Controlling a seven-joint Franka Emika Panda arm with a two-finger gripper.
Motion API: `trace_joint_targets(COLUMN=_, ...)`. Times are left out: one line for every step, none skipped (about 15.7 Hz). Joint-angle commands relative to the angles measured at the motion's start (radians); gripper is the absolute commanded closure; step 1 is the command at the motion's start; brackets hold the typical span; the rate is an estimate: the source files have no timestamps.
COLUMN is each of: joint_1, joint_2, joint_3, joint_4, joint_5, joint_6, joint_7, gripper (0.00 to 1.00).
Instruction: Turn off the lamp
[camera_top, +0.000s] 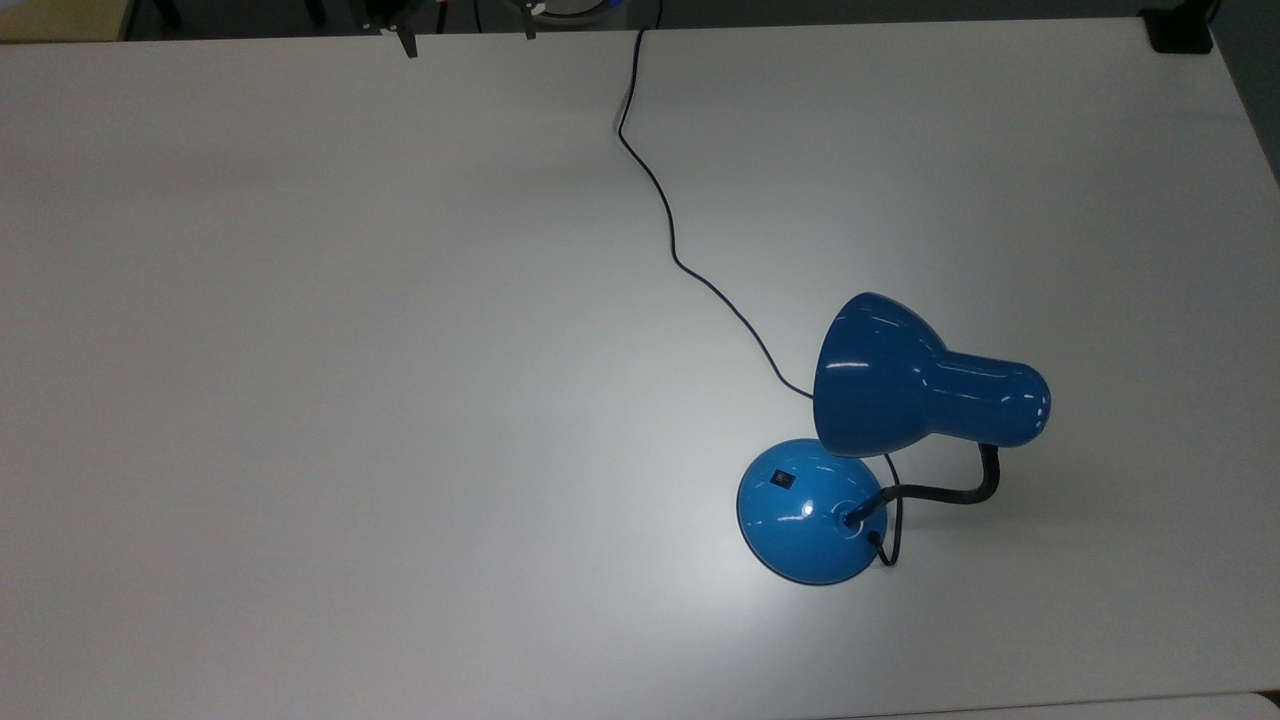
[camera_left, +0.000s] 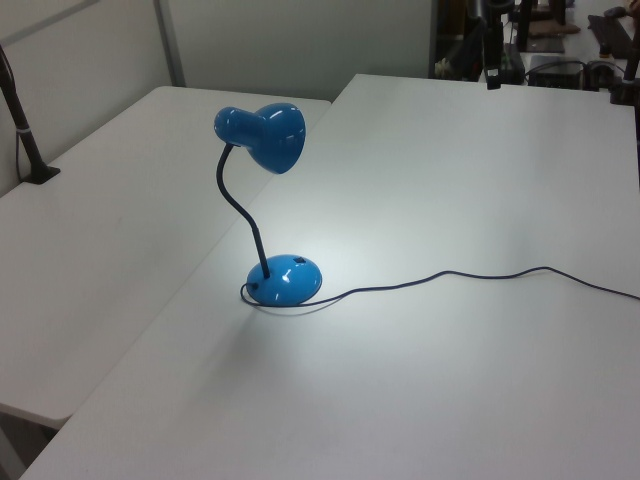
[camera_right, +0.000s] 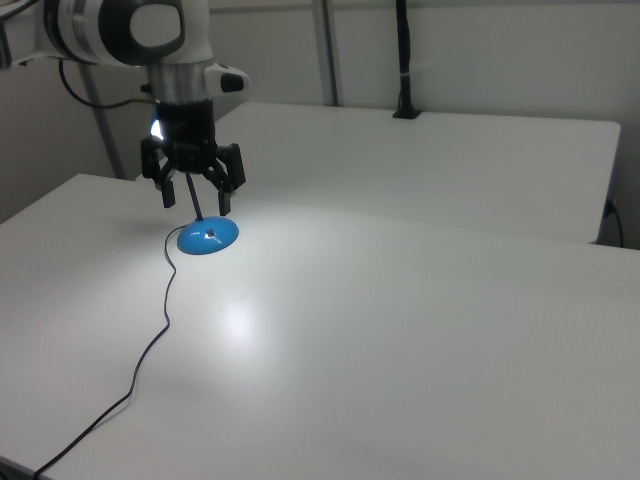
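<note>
From the top view, the lamp (camera_top: 885, 430) stands lit toward the top view's right on the table (camera_top: 350, 400), its switch (camera_top: 781, 481) on the base facing up; no containers anywhere. In the left view, its cord (camera_left: 480, 275) trails right. In the right view, my gripper (camera_right: 195, 190) hangs open, well short; I judge I haven't begun the approach, and next must descend onto the switch.

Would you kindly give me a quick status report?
Gripper open, holding nothing, away from lamp. Lamp lit; switch on base untouched. Cord trails across table; switch unobstructed.
</note>
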Motion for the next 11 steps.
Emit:
trace_joint_targets(joint_1=-0.001, joint_2=0.001, joint_3=-0.01, joint_4=0.004, joint_5=-0.004, joint_6=0.082, joint_7=0.025, gripper=0.0)
trace_joint_targets(joint_1=-0.001, joint_2=0.002, joint_3=-0.01, joint_4=0.004, joint_5=-0.004, joint_6=0.084, joint_7=0.025, gripper=0.0)
trace_joint_targets(joint_1=-0.001, joint_2=0.002, joint_3=-0.01, joint_4=0.004, joint_5=-0.004, joint_6=0.086, joint_7=0.02, gripper=0.0)
trace_joint_targets(joint_1=-0.001, joint_2=0.002, joint_3=-0.01, joint_4=0.004, joint_5=-0.004, joint_6=0.086, joint_7=0.014, gripper=0.0)
trace_joint_targets(joint_1=-0.001, joint_2=0.002, joint_3=-0.01, joint_4=0.004, joint_5=-0.002, joint_6=0.086, joint_7=0.011, gripper=0.0)
trace_joint_targets(joint_1=-0.002, joint_2=0.002, joint_3=-0.01, joint_4=0.004, joint_5=-0.001, joint_6=0.087, joint_7=0.009, gripper=0.0)
trace_joint_targets(joint_1=-0.002, joint_2=0.004, joint_3=-0.01, joint_4=0.003, joint_5=-0.001, joint_6=0.087, joint_7=0.009, gripper=0.0)
trace_joint_targets(joint_1=-0.001, joint_2=0.006, joint_3=-0.01, joint_4=0.003, joint_5=0.001, joint_6=0.087, joint_7=0.009, gripper=0.0)
trace_joint_targets(joint_1=-0.002, joint_2=0.006, joint_3=-0.01, joint_4=0.003, joint_5=0.01, joint_6=0.087, joint_7=0.009, gripper=0.0)
trace_joint_targets(joint_1=-0.002, joint_2=0.007, joint_3=-0.01, joint_4=0.003, joint_5=0.022, joint_6=0.087, joint_7=0.009, gripper=0.0)
trace_joint_targets(joint_1=-0.002, joint_2=0.013, joint_3=-0.01, joint_4=0.003, joint_5=0.027, joint_6=0.087, joint_7=0.009, gripper=0.02)
